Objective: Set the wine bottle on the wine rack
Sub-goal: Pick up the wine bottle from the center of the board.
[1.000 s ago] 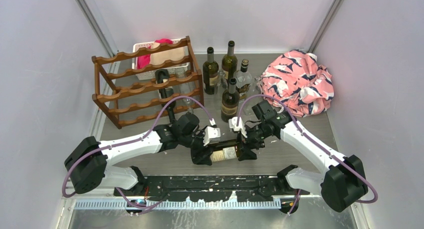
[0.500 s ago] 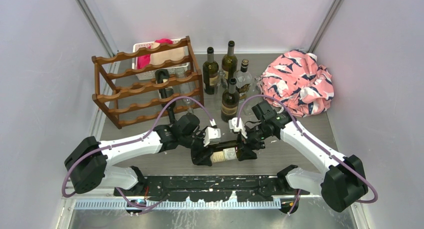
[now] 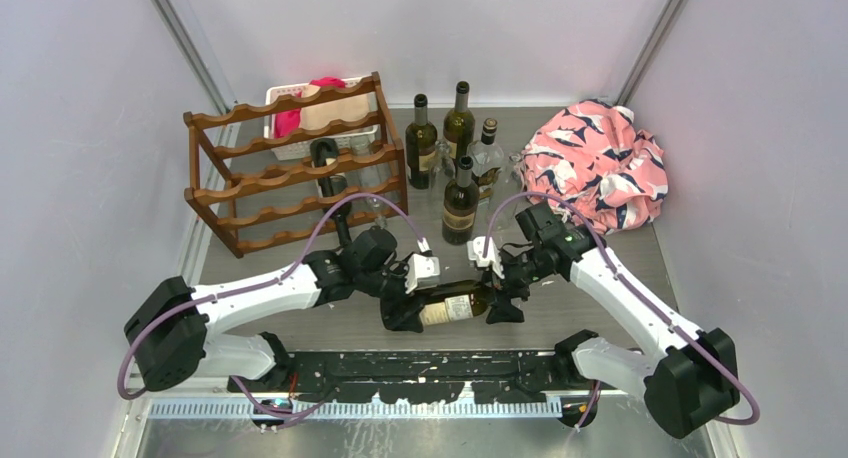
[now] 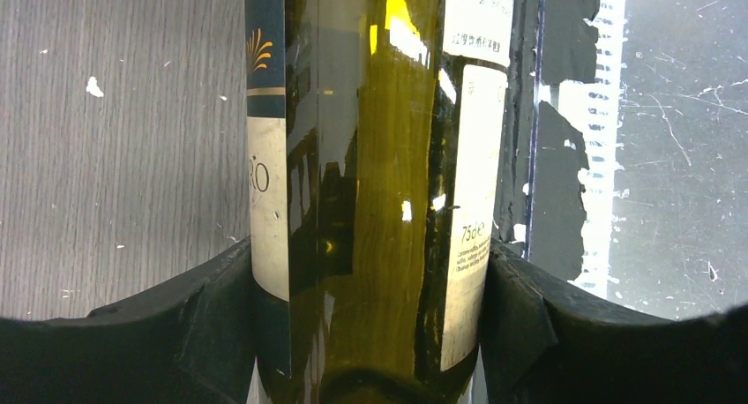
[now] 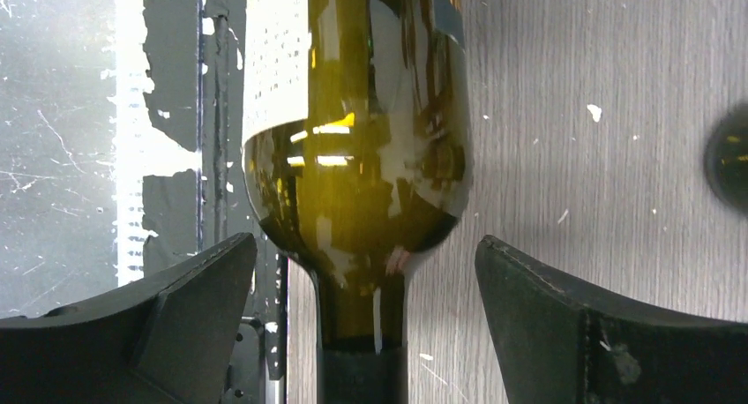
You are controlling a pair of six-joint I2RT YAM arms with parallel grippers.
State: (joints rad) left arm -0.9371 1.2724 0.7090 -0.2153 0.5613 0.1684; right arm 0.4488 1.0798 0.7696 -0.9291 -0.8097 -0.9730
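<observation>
The wine bottle (image 3: 452, 306), olive-green glass with a cream label, lies level close to the table's front edge, its neck pointing right. My left gripper (image 3: 400, 308) is shut on its body; in the left wrist view both black fingers (image 4: 212, 307) press the labelled glass of the bottle (image 4: 370, 183). My right gripper (image 3: 503, 300) is open at the neck end. In the right wrist view its gripper (image 5: 363, 254) straddles the bottle (image 5: 362, 166) at the shoulder with a clear gap on each side. The wine rack (image 3: 295, 168), dark reddish-brown with wavy rails, stands at the back left.
Three upright bottles (image 3: 460, 123) cluster at the back centre, with another bottle (image 3: 460, 203) standing just behind my grippers. A pink patterned cloth bundle (image 3: 600, 163) sits at the back right. A white basket (image 3: 300, 108) is behind the rack, and a dark bottle (image 3: 324, 168) shows inside it.
My right gripper has opened off the bottle's neck and shifted slightly to the right. The left gripper and the bottle have stayed where they were.
</observation>
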